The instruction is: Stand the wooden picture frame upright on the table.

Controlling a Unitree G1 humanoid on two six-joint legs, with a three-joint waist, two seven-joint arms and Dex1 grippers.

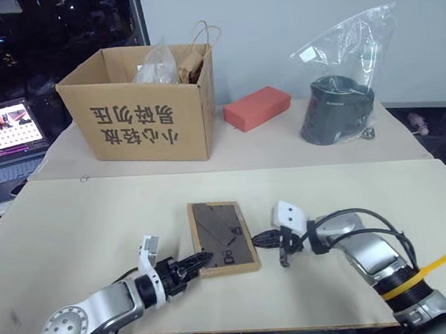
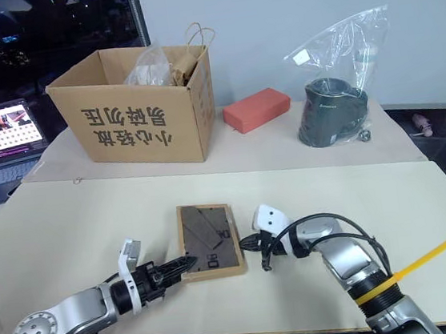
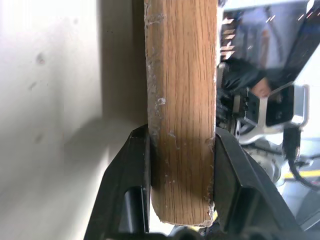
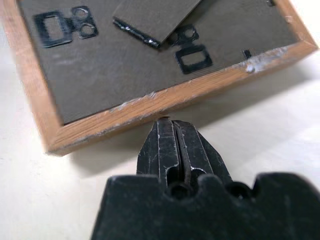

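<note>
While the pale tabletop (image 1: 69,233) runs back to a cardboard box (image 1: 146,115) and a red block (image 1: 257,105), the wooden picture frame (image 1: 222,236) lies back-up near its front; the left end effector (image 1: 200,259) pinches the frame's near corner, and the right end effector (image 4: 172,125), pressed together, touches its side edge.
</note>
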